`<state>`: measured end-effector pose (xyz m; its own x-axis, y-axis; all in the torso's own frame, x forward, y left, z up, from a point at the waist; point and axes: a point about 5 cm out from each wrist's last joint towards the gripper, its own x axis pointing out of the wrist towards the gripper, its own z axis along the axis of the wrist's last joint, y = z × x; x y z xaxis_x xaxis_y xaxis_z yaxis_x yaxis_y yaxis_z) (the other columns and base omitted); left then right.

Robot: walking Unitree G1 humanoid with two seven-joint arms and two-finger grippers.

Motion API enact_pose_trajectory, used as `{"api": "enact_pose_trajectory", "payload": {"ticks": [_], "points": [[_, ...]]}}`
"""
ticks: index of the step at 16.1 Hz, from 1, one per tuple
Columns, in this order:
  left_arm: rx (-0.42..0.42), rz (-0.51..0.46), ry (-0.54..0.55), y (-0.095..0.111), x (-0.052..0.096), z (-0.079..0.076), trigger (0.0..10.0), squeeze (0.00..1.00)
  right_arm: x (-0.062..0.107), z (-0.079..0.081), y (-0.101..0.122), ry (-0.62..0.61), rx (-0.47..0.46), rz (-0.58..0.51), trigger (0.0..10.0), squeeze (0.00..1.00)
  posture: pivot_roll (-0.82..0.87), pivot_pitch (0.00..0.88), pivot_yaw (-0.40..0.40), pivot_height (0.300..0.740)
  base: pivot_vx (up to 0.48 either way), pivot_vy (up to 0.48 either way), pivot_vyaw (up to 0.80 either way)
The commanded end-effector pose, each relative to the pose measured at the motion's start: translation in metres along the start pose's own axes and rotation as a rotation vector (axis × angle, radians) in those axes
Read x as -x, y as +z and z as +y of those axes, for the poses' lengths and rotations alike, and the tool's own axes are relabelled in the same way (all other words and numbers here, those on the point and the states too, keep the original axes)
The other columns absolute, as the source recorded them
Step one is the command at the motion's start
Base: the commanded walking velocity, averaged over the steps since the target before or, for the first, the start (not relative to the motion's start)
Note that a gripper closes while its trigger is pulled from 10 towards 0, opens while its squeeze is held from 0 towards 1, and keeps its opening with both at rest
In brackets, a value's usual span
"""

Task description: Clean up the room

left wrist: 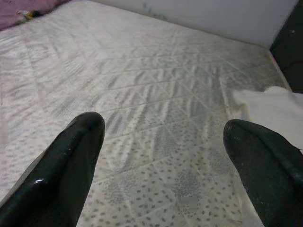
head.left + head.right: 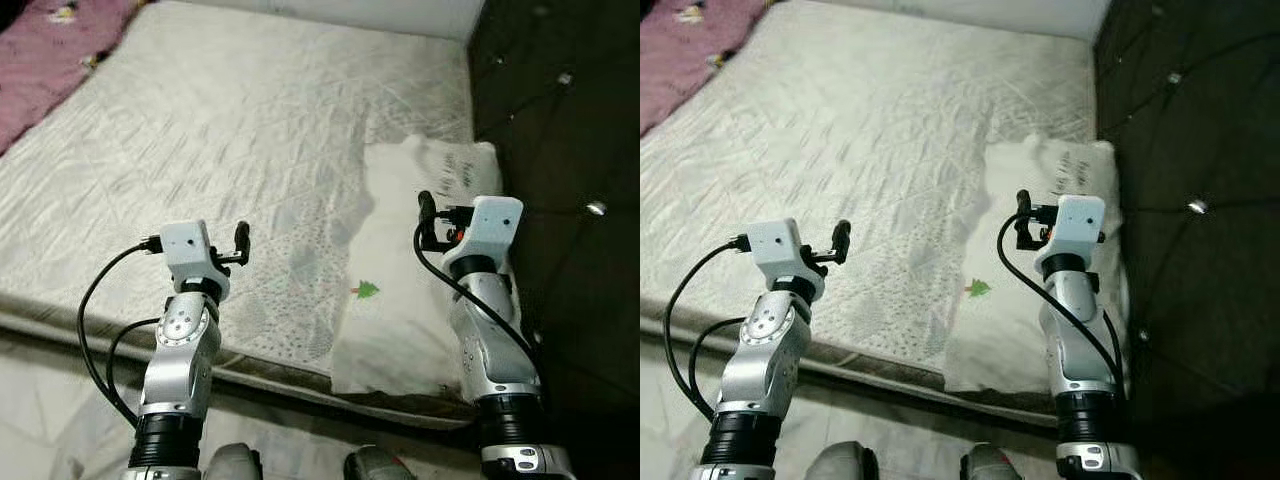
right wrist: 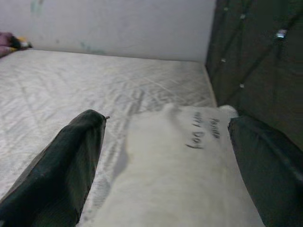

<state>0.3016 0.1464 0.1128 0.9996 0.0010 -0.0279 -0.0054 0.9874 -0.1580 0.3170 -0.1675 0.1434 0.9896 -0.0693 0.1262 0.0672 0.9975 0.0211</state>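
White pillow with a small green tree print [image 2: 400,300] lies at the bed's near right corner, at about 3 o'clock from centre, against the dark tufted headboard [image 2: 560,150]. I hold the right tool [image 3: 165,156] high above it, fingers apart and empty; the left tool [image 1: 161,156] hovers over the bare quilted pale mattress [image 2: 220,140], fingers also apart. A crumpled purple blanket [image 2: 45,50] sits at 10 o'clock. By my reading, tidying has barely begun: pillow and blanket both still await handling.
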Motion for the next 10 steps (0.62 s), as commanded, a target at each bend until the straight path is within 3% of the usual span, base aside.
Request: {"api": "enact_pose_trajectory", "payload": {"ticks": [1,7,10], "points": [[-0.004,0.007,-0.007,-0.0026,0.0014,-0.0005,10.0,0.00,0.0001,-0.0018,-0.0029,-0.002,0.001,0.018,10.0,0.00,-0.04,0.137,-0.013,0.740,0.000,0.000,-0.80],[-0.001,0.001,-0.013,-0.0023,0.0014,-0.0013,10.0,0.00,-0.0019,-0.0019,-0.0023,0.003,0.005,0.015,10.0,0.00,-0.04,0.132,-0.017,0.740,0.000,0.000,-0.68],[-0.001,0.000,-0.011,-0.0020,0.0010,-0.0015,10.0,0.00,-0.0026,-0.0022,-0.0018,0.004,0.006,0.014,10.0,0.00,-0.05,0.135,-0.018,0.740,0.000,0.000,-0.14]]}}
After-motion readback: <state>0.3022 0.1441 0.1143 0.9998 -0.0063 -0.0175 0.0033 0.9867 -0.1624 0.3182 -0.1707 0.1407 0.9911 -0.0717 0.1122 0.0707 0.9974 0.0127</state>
